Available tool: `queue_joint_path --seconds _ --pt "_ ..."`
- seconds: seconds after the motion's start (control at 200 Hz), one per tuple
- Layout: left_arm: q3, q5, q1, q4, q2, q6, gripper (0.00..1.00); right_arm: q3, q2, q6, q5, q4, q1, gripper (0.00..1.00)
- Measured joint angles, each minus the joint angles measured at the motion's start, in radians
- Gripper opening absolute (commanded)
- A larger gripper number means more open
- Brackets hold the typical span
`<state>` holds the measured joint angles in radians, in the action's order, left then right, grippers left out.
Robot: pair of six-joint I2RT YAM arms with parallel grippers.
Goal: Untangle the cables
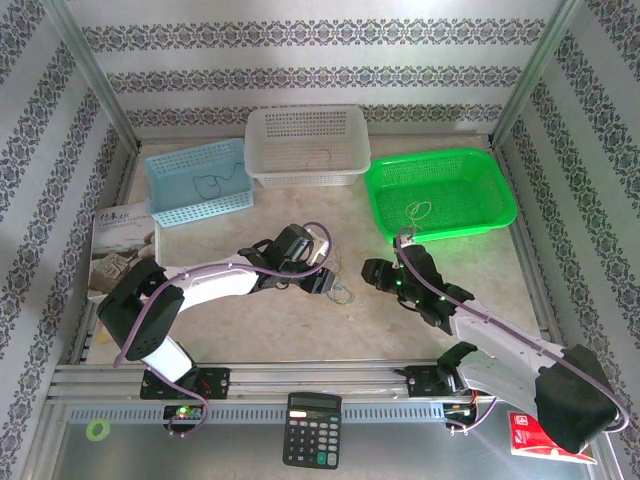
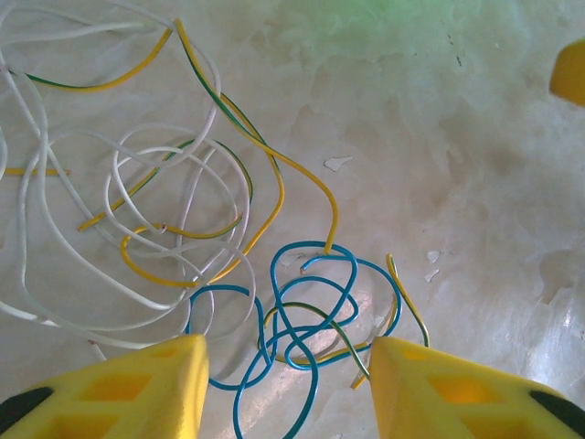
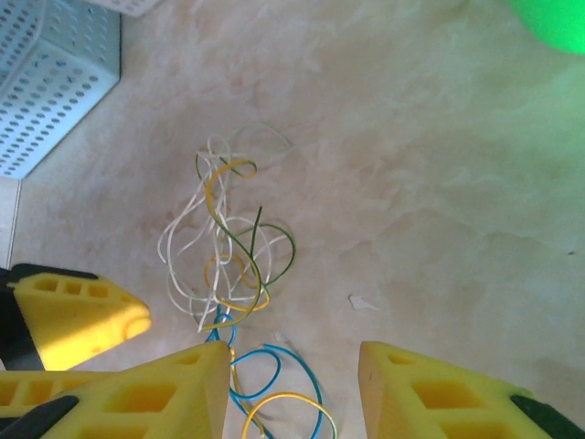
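Lying tangled, cables (image 2: 281,187) white, yel-grn, blue, left end effector (image 2: 288,352) released, right end effector (image 3: 292,357) released

Bare worktop (image 1: 345,215) lies open before the blue basket (image 1: 200,205), white basket (image 1: 305,177) and green basket (image 1: 460,185) lining the far edge; nearer, the left claw (image 1: 330,283) and right claw (image 1: 368,271), both part open, crowd the cables (image 1: 343,293) from either side.
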<state>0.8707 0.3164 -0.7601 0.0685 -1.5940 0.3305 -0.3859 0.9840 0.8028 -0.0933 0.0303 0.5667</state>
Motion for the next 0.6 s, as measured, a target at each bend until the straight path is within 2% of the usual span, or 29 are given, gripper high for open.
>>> queue_joint_path --seconds 0.195,0.6 --pt "-0.031 0.000 0.000 0.002 0.047 -0.002 0.60 -0.023 0.070 0.000 -0.006 0.033 0.032 0.42" --pt "-0.064 0.014 -0.023 -0.005 0.051 0.011 0.53 -0.117 0.212 -0.001 -0.005 0.094 0.071 0.43"
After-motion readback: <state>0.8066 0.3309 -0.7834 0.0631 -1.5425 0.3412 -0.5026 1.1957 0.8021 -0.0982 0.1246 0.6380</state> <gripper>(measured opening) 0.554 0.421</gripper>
